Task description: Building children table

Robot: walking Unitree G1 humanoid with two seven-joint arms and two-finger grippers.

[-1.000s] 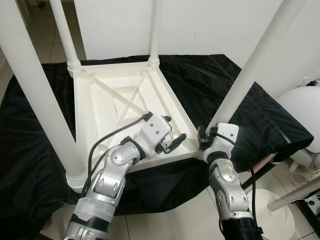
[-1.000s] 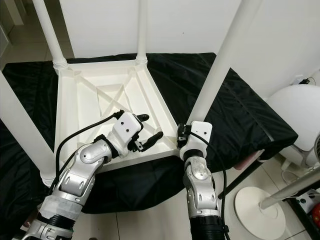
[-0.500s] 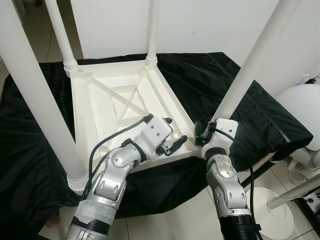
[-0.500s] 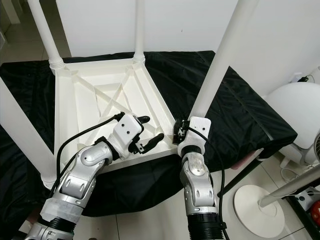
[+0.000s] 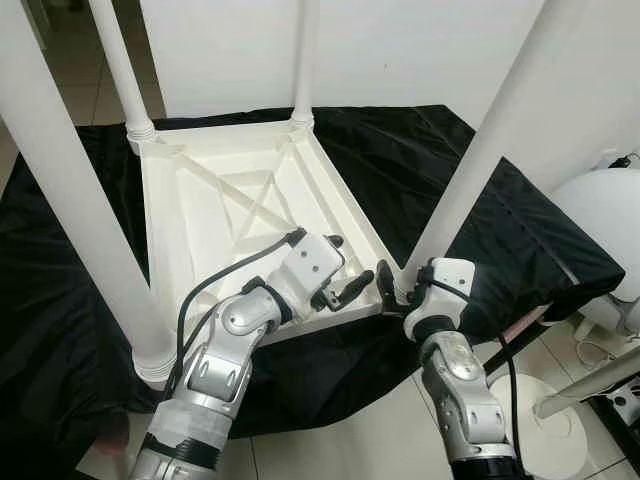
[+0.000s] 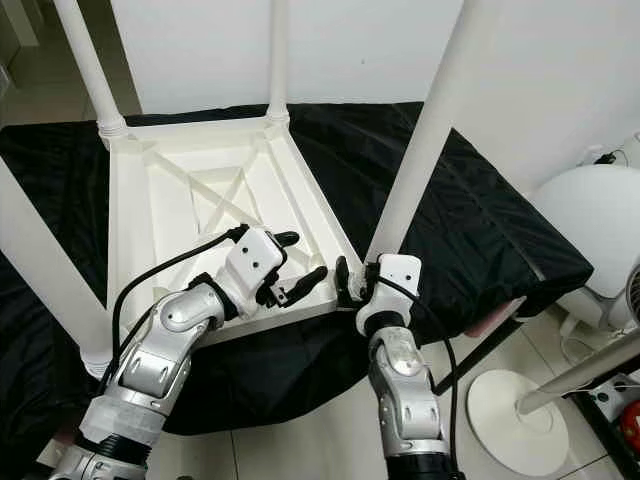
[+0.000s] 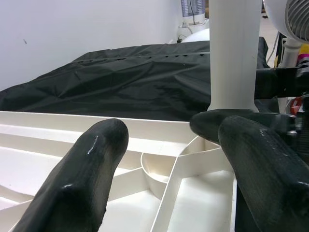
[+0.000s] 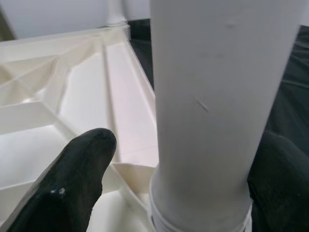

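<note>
So the tabletop (image 5: 230, 210) is lying upside down on a black cloth (image 5: 480, 200), ribs facing up, with all four legs poking toward the ceiling; the one that matters is the near-right leg (image 5: 470, 170), sitting in the corner socket closest to the robot's right side.

Right claw (image 6: 357, 283) is right at the base of that leg; the wrist view shows one finger (image 8: 72, 179) on the tabletop side and the other on the far side, spread apart with the leg between them, not squeezing it yet as far as I can tell; looks like open jaws straddling the post just above the collar.

Left claw (image 5: 345, 275) is hovering over the near rim of the tabletop, just inside that same corner; fingers apart, holding nothing; its wrist cam looks across the ribs straight at the leg's foot.

The key thing: the leg's long axis runs straight up from the socket, leaning a bit to the right in the head view, and the right claw wraps it crosswise, so closing and twisting about that axis would be the natural move; right arm is clearly nearer, left seems placed to steady the frame.

My guess is we're near the end, tightening the last leg; the risk is the whole tabletop sliding on the cloth.
</note>
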